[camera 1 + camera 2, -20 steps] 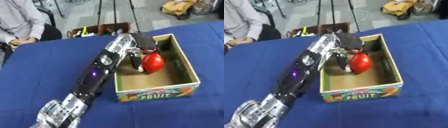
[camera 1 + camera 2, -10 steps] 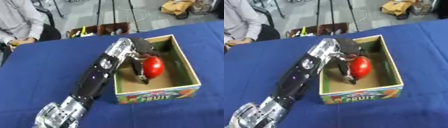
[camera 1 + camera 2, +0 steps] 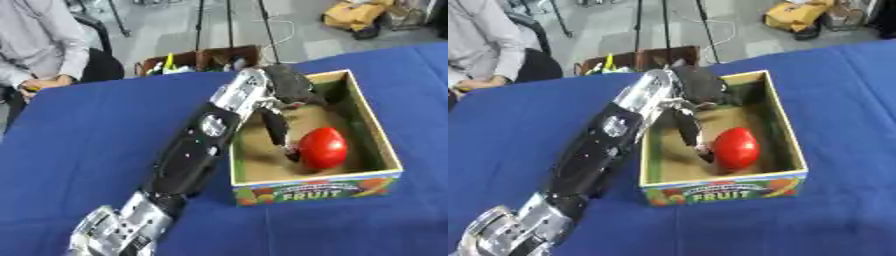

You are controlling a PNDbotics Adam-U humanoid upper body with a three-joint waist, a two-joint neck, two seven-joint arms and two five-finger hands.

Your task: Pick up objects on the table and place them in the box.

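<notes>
On the blue-cloth counter (image 3: 105, 145), slightly right of centre, stands an open rectangular cardboard box (image 3: 383, 150) with a printed fruit band and the word FRUIT on its near wall. A glossy red round fruit (image 3: 323, 148) lies on the box floor toward the near right part, apart from the right wall.

The left arm, black with silver joints, enters from the lower left corner and runs diagonally up to the box's far left wall. The left robot hand (image 3: 284, 87) hangs over that wall inside the box. Its fingers (image 3: 689, 131) reach right along the box's far side, and only the thumb points down; they hold nothing. The thumb tip ends just beside the left side of the red fruit; contact cannot be confirmed.

View differences: the left eye view shows more of the box's inner right wall and a gap between the fruit and that wall. The right eye view shows more of the inner left wall beside the forearm, and places the thumb tip closer against the fruit. The right robot hand appears in neither view.

Obstructions: the forearm covers only the far part of the box's left rim in both views. The palm covers the far left inner corner.

Surroundings: beyond the counter's far edge sit dark open crates (image 3: 206, 59) with small mixed items, thin black stand legs (image 3: 229, 22) on a grey floor, and a yellow bundle (image 3: 354, 14) at upper right.
</notes>
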